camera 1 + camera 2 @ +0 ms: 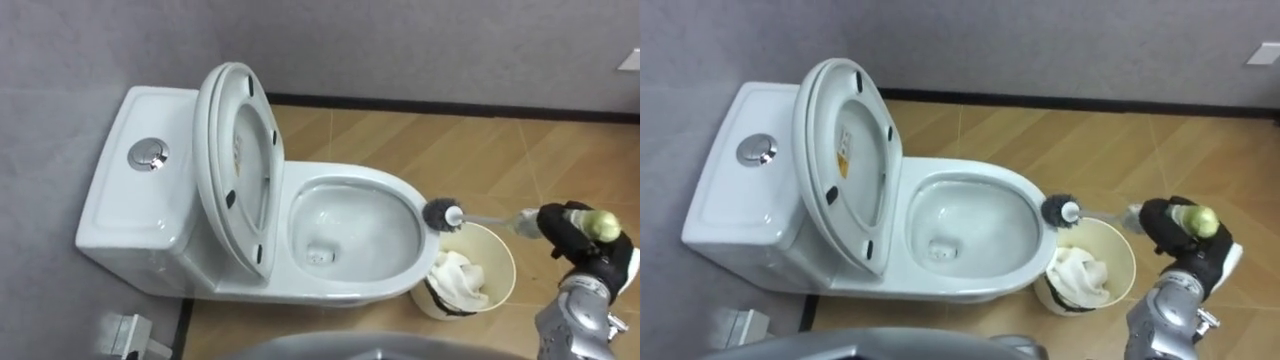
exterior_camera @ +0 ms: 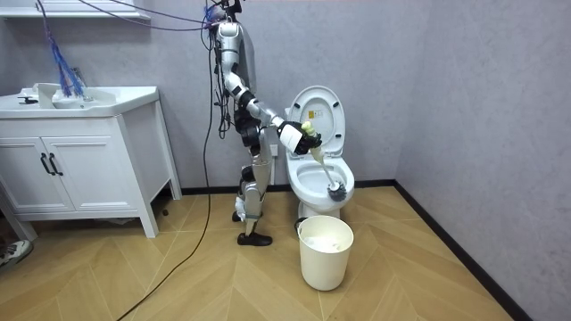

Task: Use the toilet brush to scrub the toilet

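Robot stands at the side of the toilet (image 1: 350, 172), facing across the bowl. Seat and lid (image 1: 240, 160) are both raised against the cistern (image 1: 140, 210), so the bowl is fully open to the brush. The right robot hand (image 1: 575, 228) is out beyond the toilet's front end, fingers curled tight round the handle of the toilet brush (image 1: 440, 213). The yellow-green handle end sticks out of the fist on the side away from the toilet. The grip is near that far end, which judging by the reach gives the long shaft its full length toward the bowl without the arm crossing the rim. The dark bristle head sits at the toilet's front rim, on its outer edge and not yet down in the basin; whether it touches the porcelain cannot be told. A cream waste bin (image 1: 500, 262) with crumpled white material (image 1: 460, 278) inside stands on the floor just beside the toilet's front, directly below the shaft. Judgement: brushing proper has not begun. The next move needs the head lifted over the rim and dipped inward, and the bin below sits close enough to be knocked by a low swing.
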You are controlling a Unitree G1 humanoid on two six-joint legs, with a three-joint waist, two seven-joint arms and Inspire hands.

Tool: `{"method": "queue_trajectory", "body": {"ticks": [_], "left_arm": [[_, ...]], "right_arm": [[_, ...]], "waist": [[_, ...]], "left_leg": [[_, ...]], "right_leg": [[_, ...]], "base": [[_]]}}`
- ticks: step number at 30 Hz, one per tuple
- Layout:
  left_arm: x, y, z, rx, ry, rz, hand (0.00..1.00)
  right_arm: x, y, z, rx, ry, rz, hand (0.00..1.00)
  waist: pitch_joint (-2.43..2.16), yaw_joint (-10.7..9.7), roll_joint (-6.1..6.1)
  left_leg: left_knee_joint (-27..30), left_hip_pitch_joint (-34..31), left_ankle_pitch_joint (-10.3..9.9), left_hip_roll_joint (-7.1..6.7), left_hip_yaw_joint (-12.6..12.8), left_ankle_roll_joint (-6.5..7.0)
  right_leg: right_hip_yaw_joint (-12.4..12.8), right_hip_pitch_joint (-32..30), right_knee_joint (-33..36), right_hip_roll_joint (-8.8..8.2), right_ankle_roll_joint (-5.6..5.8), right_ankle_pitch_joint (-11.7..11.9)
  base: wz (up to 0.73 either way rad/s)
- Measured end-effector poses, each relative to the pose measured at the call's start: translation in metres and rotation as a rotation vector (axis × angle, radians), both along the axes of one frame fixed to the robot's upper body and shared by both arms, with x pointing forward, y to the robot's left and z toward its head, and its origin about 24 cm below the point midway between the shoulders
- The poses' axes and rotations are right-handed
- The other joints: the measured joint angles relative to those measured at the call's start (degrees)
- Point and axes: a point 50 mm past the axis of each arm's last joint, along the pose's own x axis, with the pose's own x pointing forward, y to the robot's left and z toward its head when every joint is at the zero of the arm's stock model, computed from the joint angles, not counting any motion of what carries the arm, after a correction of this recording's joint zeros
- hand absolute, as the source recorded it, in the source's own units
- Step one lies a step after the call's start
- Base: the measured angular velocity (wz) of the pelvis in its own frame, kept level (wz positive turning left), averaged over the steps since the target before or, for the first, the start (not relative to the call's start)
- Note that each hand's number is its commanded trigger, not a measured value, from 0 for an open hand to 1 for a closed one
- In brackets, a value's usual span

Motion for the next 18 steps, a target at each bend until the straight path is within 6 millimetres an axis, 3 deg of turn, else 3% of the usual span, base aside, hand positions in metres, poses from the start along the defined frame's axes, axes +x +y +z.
{"method": "queue_trajectory", "body": {"ticks": [6,9,10,13,18], "left_arm": [[0.004,0.0,0.0,0.001,-0.004,-0.004,0.0],[0.008,-0.005,-0.002,-0.012,-0.01,-0.003,0.0],[0.007,-0.007,-0.003,-0.019,-0.005,0.001,0.0],[0.01,-0.006,-0.003,-0.017,-0.012,0.0,0.0],[0.015,-0.007,-0.003,-0.026,-0.02,-0.004,0.0]], "right_arm": [[-0.007,0.0,-0.004,-0.049,0.096,-0.051,1.0],[-0.027,0.011,-0.019,-0.075,0.271,-0.013,1.0],[-0.027,0.013,-0.018,-0.092,0.269,-0.023,1.0],[-0.024,0.013,-0.016,-0.126,0.272,-0.025,1.0],[-0.013,0.016,-0.013,-0.157,0.255,-0.015,1.0]], "waist": [[0.03,0.77,0.19],[0.29,1.77,0.47],[0.12,1.72,0.79],[0.23,1.85,1.22],[0.31,1.84,0.92]], "left_leg": [[-0.09,-0.01,0.0,0.01,-0.15,0.0],[-0.47,-0.04,0.01,-0.04,0.25,0.0],[-0.52,-0.06,0.01,-0.06,0.58,0.0],[-0.53,-0.17,0.01,-0.05,0.81,0.0],[-0.5,-0.16,0.02,-0.05,0.87,0.0]], "right_leg": [[0.02,-0.1,0.05,0.02,0.01,-0.12],[0.16,-0.35,0.26,0.02,0.03,-0.11],[0.22,-0.59,0.24,-0.01,0.04,-0.11],[0.19,-0.98,0.29,-0.05,0.06,-0.17],[0.18,-1.14,0.11,-0.02,0.07,-0.18]], "base": [[0.0],[-0.05],[-0.12],[-0.04],[0.0]]}}
